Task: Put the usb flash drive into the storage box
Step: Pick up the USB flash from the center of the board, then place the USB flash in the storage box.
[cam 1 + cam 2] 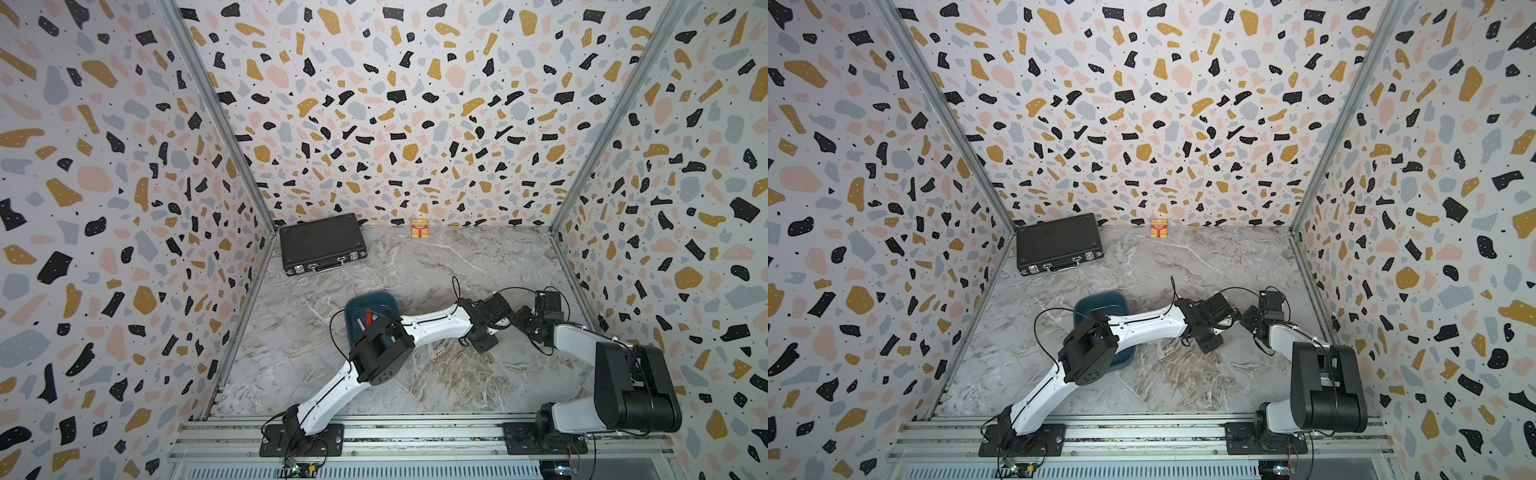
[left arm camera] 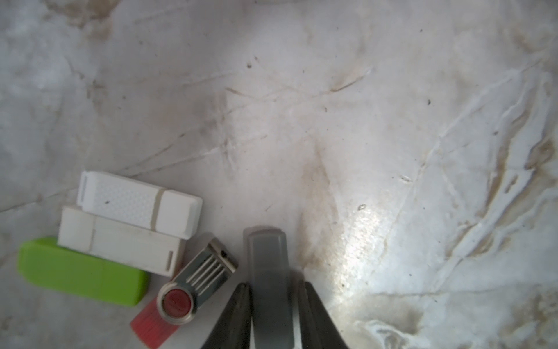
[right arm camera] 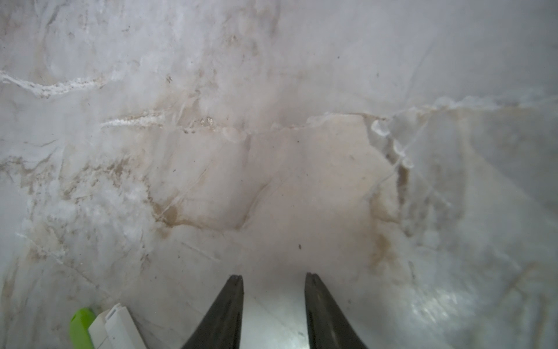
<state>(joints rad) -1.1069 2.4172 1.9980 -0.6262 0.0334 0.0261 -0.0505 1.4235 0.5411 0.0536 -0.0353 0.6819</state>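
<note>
A black briefcase [image 1: 322,243] lies at the far left corner of the counter [image 1: 457,257]. The storage box [image 1: 370,296] stands nearer the left edge, and a small carton [image 1: 420,228] at the far edge. In the right half, well apart from the box, the left gripper [image 2: 273,285] is closing: its jaws stand on both sides of the grey usb flash drive [image 2: 268,260]. Just beside it lie a red swivel drive [image 2: 196,281], two white drives [image 2: 139,202] and a green drive [image 2: 81,272]. The right gripper [image 3: 273,276] has its jaws apart, nothing between them.
</note>
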